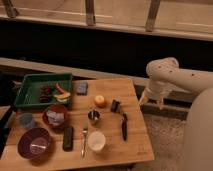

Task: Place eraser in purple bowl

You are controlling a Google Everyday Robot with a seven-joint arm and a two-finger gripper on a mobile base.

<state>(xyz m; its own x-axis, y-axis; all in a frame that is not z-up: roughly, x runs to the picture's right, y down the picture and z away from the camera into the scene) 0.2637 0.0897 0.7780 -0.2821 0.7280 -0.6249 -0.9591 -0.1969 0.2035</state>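
Starting at the left of the wooden bench [137, 144]: the round deep purple plastic bowl [34, 143] sits at the front corner, with a green plastic tray [23, 93] behind it. The flat, near-black oblong eraser [68, 138] lies on the bench just right of the bowl, not touching it. Further right there's a slim black-handled knife [124, 126]. The tool [151, 102] hangs past the bench's right edge on the white arm [175, 75], fingers spread and nothing between them.
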